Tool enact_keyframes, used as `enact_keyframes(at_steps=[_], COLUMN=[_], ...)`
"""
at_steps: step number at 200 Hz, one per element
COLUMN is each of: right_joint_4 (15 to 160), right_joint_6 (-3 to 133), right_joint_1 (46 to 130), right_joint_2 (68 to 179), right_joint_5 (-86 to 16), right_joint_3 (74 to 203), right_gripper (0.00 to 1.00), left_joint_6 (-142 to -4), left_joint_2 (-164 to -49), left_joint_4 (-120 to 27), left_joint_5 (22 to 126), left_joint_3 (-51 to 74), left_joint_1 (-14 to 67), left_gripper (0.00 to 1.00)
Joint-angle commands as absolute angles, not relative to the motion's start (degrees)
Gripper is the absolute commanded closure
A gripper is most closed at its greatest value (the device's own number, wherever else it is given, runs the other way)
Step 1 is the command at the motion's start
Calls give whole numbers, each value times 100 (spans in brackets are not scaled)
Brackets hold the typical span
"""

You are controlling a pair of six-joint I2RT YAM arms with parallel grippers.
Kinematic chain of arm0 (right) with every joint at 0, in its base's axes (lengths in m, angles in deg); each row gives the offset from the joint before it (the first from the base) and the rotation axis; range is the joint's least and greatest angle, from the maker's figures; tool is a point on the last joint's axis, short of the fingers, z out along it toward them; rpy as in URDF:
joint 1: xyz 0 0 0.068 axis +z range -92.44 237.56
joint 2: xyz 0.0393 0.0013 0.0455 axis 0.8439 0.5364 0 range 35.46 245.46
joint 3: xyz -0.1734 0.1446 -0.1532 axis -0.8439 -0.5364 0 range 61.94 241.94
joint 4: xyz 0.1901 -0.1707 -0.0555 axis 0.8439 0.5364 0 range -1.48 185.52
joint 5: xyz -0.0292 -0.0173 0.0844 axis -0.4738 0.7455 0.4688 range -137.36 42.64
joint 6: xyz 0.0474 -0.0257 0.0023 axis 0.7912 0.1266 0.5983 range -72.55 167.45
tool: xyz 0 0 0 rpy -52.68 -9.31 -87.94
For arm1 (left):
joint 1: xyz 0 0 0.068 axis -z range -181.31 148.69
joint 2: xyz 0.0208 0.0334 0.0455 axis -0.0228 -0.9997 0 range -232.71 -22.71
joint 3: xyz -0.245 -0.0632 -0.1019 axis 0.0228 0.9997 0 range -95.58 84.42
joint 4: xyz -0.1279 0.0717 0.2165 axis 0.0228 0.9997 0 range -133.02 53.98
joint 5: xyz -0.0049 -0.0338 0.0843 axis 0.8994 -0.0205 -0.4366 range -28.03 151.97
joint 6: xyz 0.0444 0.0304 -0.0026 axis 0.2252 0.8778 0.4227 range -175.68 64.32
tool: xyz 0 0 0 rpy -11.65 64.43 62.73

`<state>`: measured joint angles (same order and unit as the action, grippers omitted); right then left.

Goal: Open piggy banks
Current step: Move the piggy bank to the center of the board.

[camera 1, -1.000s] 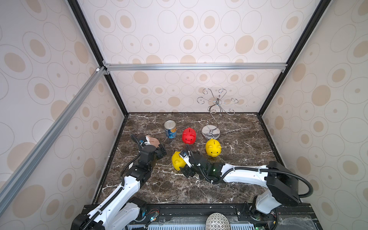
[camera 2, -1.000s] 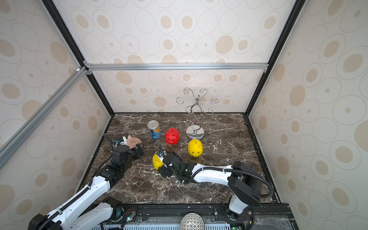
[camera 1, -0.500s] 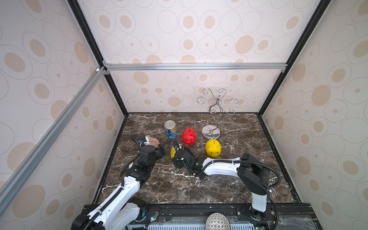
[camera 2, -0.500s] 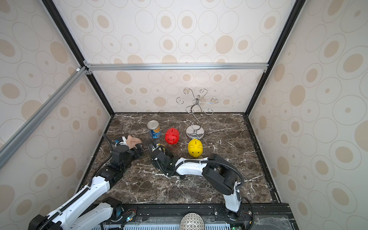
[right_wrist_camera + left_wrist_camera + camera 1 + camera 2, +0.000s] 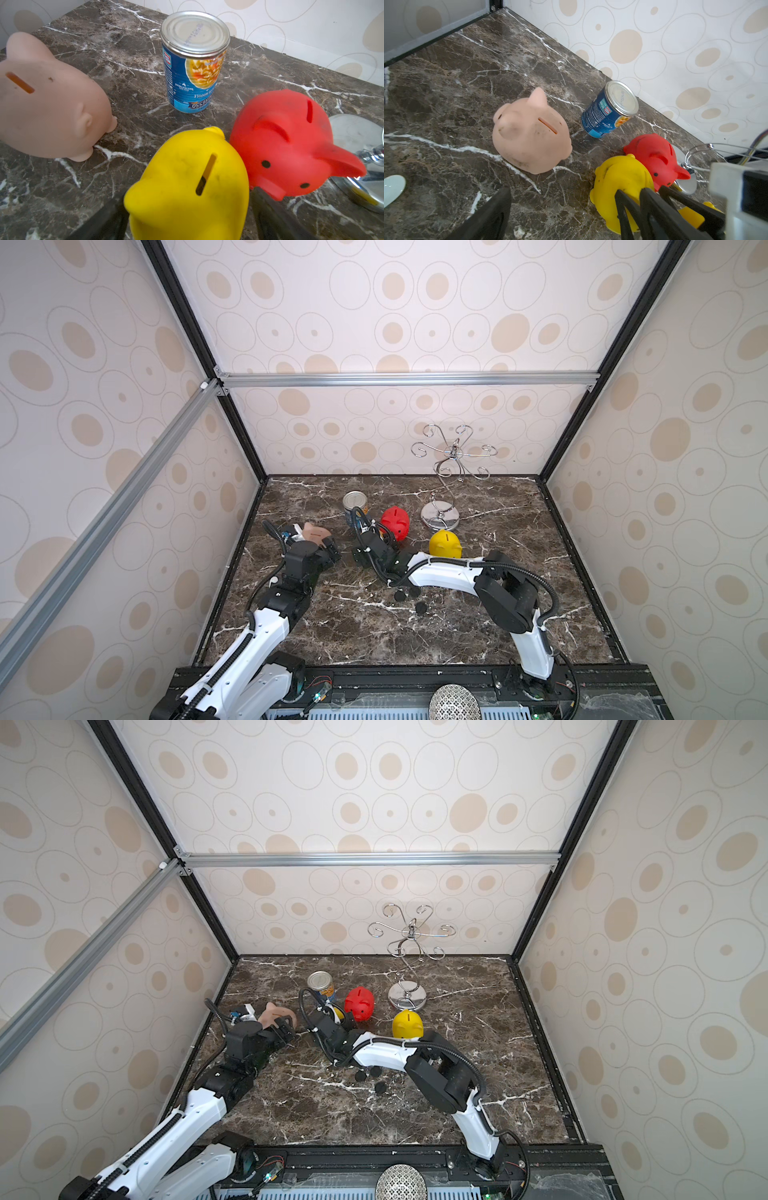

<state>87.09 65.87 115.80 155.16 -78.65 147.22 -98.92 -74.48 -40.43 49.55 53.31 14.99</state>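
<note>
Inspecting the right end effector (image 5: 186,200) first: found its fingers spread wide, one at each flank of a yellow piggy bank (image 5: 187,178); cannot tell whether pressing on it or merely standing beside it. Located that bank left of centre on the table (image 5: 353,635), toward its back edge, upright, slot up, just in front of the tin can (image 5: 193,62) and touching the red piggy bank (image 5: 286,145). Noted the slot running away from the wrist toward the can; judged the long axis in line with the fingers, the narrow width between them. Could not see the plug; presumably underneath, against the table. Found the left end effector (image 5: 332,551) with fingers apart and nothing between, just short of the pink piggy bank (image 5: 529,133) near the left edge. Placed the second yellow piggy bank (image 5: 445,543) near the centre, nearer the right arm. Counted three black discs (image 5: 421,608) loose toward the front edge; judged them plugs, one bank outstanding, which one unknown. Judged a lift and tip needed before reaching any plug.
</note>
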Motion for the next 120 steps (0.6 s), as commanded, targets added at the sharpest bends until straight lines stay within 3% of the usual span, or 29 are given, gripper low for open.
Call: enact_keyframes(at_steps=[1,60,120], right_joint_4=[8939,9046,9218], right_joint_6=[6222,5695,5810], right_joint_1=[11583,11826,11838], right_joint_2=[15114,13981,12748], right_joint_5=[-7599,-7373,-7259], right_joint_3=[14878,14273,12896], right_gripper=[7,5,5], left_joint_6=[-9842,-9194,-8329], left_joint_2=[-7705,-9451,-11299], left_joint_4=[-3882,-3688,-3181], left_joint_5=[4936,5454,6263], left_joint_3=[4741,3138,1663], left_joint_1=[1172,387,-165], left_gripper=[3,1,5])
